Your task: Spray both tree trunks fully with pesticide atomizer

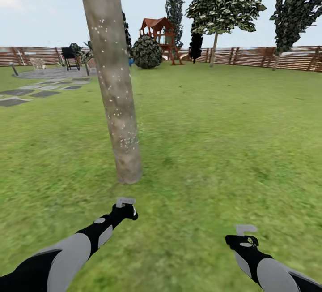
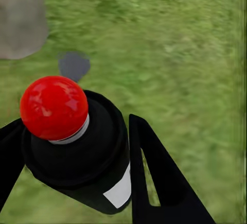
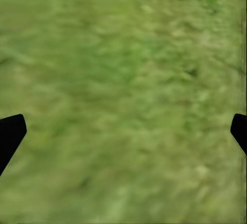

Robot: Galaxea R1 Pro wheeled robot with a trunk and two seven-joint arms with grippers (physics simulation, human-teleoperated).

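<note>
Left pincer (image 2: 77, 157): closed on the small black pesticide atomizer (image 2: 82, 152), which is clamped between two black fingers (image 2: 154, 177); in the head view the left pincer (image 1: 125, 211) is held low over the grass, just in front of the trunk's foot.
Atomizer: a white label patch is seen on the black body, but no writing can be read; a round red cap sits on top in the wrist view. Its long axis runs along the fingers; the spray direction cannot be told.
Right pincer (image 3: 123, 131): opened wide, black fingertips (image 3: 10, 134) at both edges with only grass between; it is held low at the near right (image 1: 243, 238).
Tree trunk (image 1: 112, 77): a thick grey-brown mottled column, leaning slightly, dotted with tiny white specks of pesticide (image 1: 127, 137), densest low on its right side.
Open room: green lawn (image 1: 223, 148) lies bare to the right and far side, as far as the brown slatted wooden fence (image 1: 268, 57).
Far edge: grey paving slabs (image 1: 27, 92) lie at far left, a wooden playhouse (image 1: 158, 36) and a second leafy tree (image 1: 223, 5) at the fence.
</note>
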